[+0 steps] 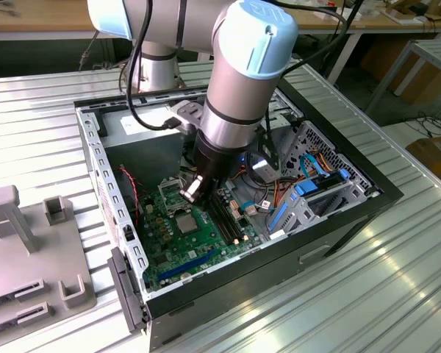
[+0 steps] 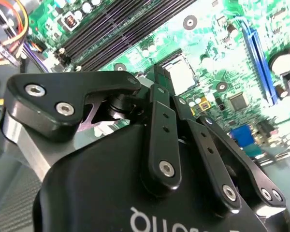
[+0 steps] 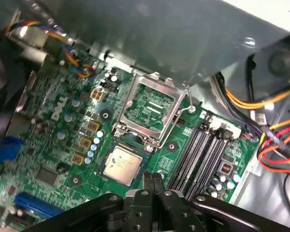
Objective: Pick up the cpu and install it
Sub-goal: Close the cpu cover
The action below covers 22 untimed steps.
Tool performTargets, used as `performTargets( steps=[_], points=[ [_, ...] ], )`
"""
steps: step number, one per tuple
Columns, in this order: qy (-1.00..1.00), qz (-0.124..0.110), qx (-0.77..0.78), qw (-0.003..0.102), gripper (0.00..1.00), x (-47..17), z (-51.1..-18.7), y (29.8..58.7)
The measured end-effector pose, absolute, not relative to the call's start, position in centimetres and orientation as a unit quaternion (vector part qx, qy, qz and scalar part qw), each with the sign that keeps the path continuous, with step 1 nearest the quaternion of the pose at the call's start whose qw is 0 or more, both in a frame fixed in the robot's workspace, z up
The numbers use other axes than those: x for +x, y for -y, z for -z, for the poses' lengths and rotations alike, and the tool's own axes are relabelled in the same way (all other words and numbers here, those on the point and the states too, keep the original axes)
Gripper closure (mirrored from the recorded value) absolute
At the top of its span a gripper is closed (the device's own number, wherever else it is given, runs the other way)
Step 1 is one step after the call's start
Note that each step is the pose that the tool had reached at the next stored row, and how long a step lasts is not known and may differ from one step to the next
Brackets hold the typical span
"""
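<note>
The cpu is a small silvery-grey square lying flat in its socket on the green motherboard. The hinged metal socket frame stands open beside it. My gripper hovers just above the board beside the cpu, towards the black memory slots, fingers shut together with nothing between them. In the second wrist view the cpu sits just past the gripper. In the exterior view the gripper is low inside the open computer case, just above the cpu.
Long black memory slots run close beside the socket. Orange, yellow and red cables bundle past them. A grey metal wall overhangs the board. A drive cage with blue parts fills the case's right. A grey fixture stands at the exterior view's left.
</note>
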<state>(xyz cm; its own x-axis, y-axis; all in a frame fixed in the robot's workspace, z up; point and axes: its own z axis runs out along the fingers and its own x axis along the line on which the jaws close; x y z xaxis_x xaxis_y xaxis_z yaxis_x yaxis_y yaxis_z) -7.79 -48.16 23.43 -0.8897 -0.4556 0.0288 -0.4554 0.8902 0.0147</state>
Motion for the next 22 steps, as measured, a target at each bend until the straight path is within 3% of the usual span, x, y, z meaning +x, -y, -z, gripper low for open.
performTargets(
  steps=[22],
  points=[
    [0.899, -0.001, 0.437, 0.012, 0.89, -7.81, -23.14, 48.16]
  ],
)
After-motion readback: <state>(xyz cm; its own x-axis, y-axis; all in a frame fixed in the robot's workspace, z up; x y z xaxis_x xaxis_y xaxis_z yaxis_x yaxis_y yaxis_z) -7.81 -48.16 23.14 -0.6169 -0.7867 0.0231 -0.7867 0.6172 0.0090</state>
